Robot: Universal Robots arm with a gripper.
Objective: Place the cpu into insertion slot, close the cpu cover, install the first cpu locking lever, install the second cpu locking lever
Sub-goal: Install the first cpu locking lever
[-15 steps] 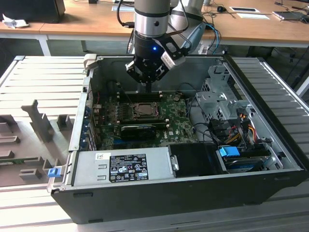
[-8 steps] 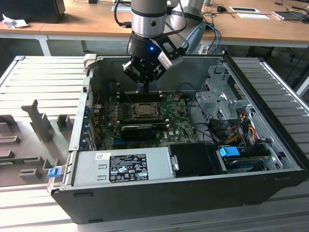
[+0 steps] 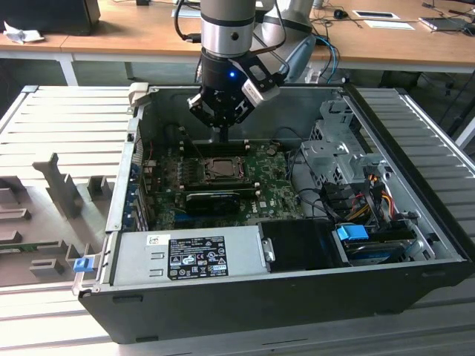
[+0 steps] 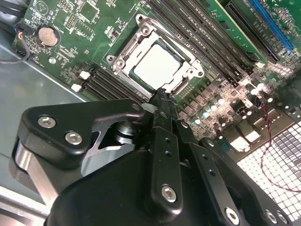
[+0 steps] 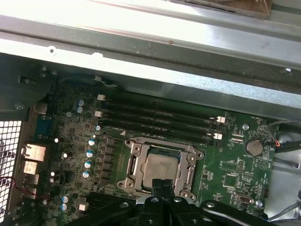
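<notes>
One arm reaches down into the open case (image 3: 223,304); its gripper (image 3: 223,138) hangs low over the green board (image 3: 278,194), towards the case's far wall in the exterior view; behind the case I see a wooden table (image 3: 111,33).

Both fingers (image 4: 162,122) are pressed together with nothing between them; in both wrist views the gripper (image 4: 161,96) (image 5: 162,184) comes to a single narrow tip at the edge of the slot (image 4: 116,61) (image 5: 124,182); I cannot tell whether the tip touches the metal there or hovers just above it.

The cpu (image 3: 220,169) (image 4: 156,63) (image 5: 160,168) sits inside the slot (image 3: 202,172), its grey top facing up; the cover (image 4: 182,52) (image 5: 190,162) lies flat over it, framing the cpu through its square window.

Long black memory slots (image 5: 160,118) (image 4: 110,84) run along the slot's sides; a round coin cell (image 4: 47,36) (image 5: 254,147) sits on the board well apart from the slot.

From the exterior view, the black card (image 3: 211,199) lies just beside the slot on its near side; the grey power supply (image 3: 189,256) fills the case's near edge, nearer than the card.
</notes>
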